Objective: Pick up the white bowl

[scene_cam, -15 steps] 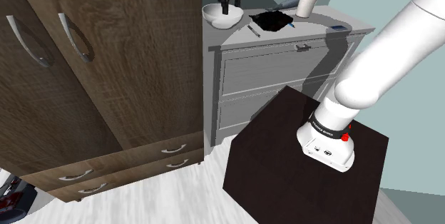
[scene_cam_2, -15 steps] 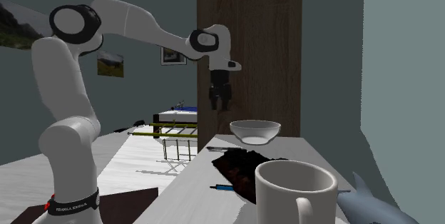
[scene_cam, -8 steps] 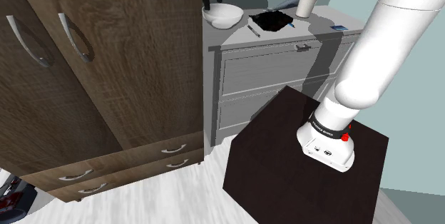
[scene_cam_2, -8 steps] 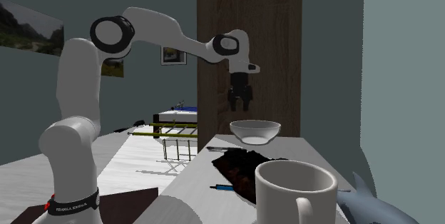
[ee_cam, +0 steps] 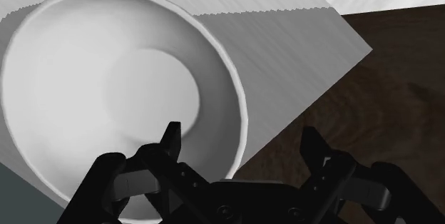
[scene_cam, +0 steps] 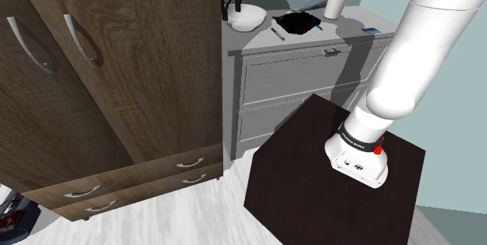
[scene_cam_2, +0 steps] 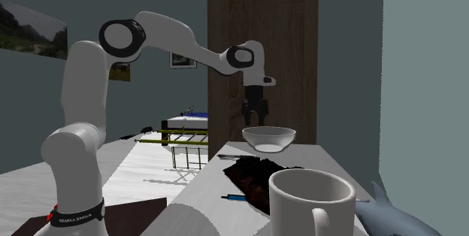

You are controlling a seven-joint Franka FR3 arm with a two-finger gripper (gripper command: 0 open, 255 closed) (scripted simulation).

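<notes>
Gripper [ee_cam: 242, 144] open, jaws straddling rim of white bowl [ee_cam: 107, 94] | bowl on counter [scene_cam: 343, 31] corner, just beside wooden wardrobe [scene_cam: 140, 64] | risk: outer finger [ee_cam: 317, 155] clips wardrobe or counter edge on descent; thin rim pinch could let bowl tilt, slip

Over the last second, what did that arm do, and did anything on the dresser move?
The arm swung toward the wardrobe and lowered its open jaws astride the rim of the white bowl; nothing is gripped yet. The bowl and mug stayed put.
</notes>
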